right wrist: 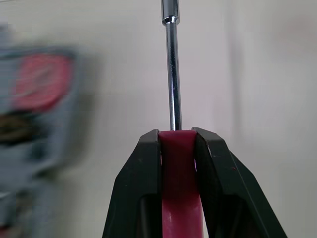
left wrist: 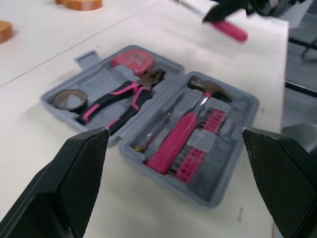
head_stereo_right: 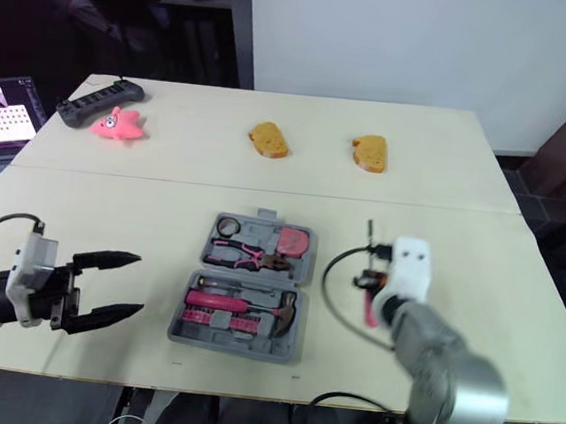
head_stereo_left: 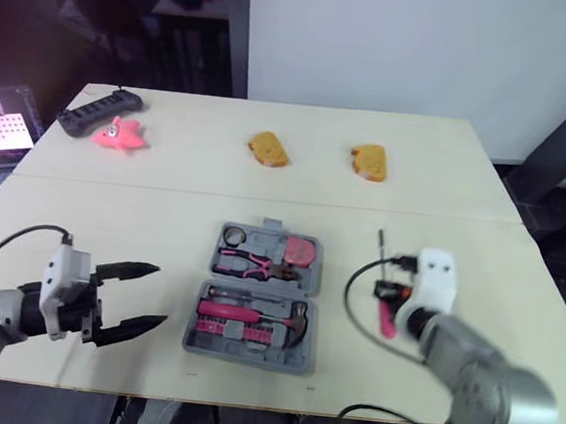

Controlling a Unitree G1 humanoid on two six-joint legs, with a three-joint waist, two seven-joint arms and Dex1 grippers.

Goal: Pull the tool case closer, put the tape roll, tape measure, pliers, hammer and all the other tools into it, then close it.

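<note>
So, eye views, tool case (head_stereo_left: 241, 354): lying open near the table's (head_stereo_left: 165, 186) front edge, roughly midway along it.
Eye views, left gripper (head_stereo_left: 161, 295): near the case, toward the left edge, fingers spread wide, nothing in them.
Eye views, right gripper (head_stereo_left: 388, 290): over the table on the case's other side, toward the right edge, pinching a pink-handled screwdriver (head_stereo_left: 388, 322).
Left wrist view, case contents: tape roll (left wrist: 69, 99), pliers (left wrist: 119, 99) and tape measure (left wrist: 132, 58) in one half, hammer (left wrist: 178, 139) in the other.
Right wrist view, grip: both fingers (right wrist: 143, 168) clamped tight on the pink handle, steel shaft poking out past the tips.
</note>
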